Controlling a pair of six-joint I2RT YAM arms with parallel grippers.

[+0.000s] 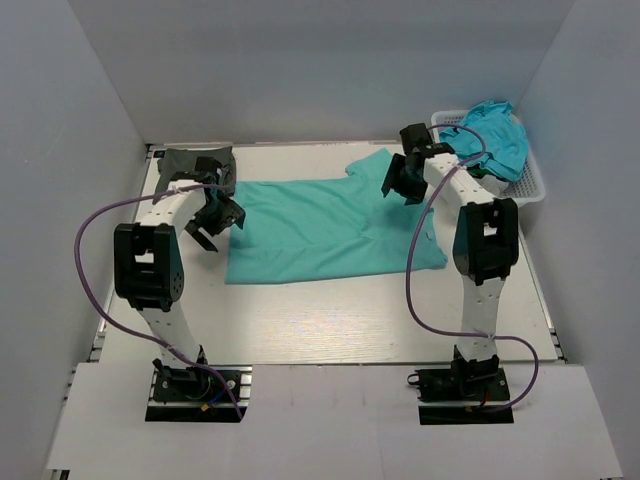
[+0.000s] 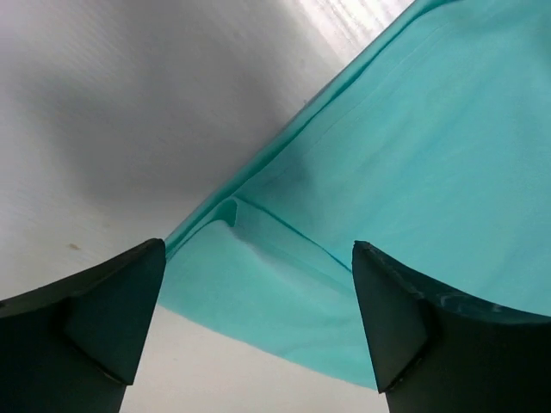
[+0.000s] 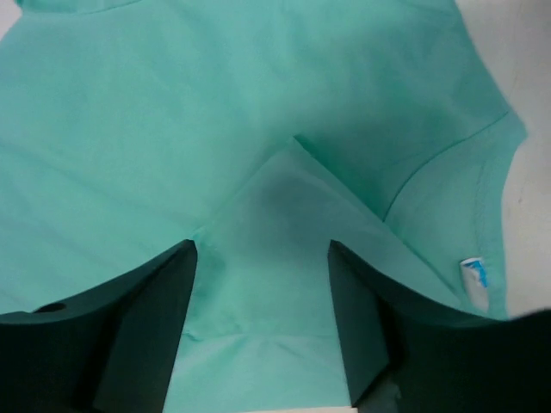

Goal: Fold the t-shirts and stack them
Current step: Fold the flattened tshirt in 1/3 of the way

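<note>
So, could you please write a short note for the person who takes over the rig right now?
The left gripper is open and empty, over the left edge of the teal shirt.
The right gripper is open and empty, over that shirt's far right part.
The teal shirt lies spread on the table, not yet folded small.
Done: the dark olive shirt looks folded, at the far left corner.
Left: finish folding the teal shirt and stack the two.
The basket at the far right holds more cloth, probably also to fold.
</note>
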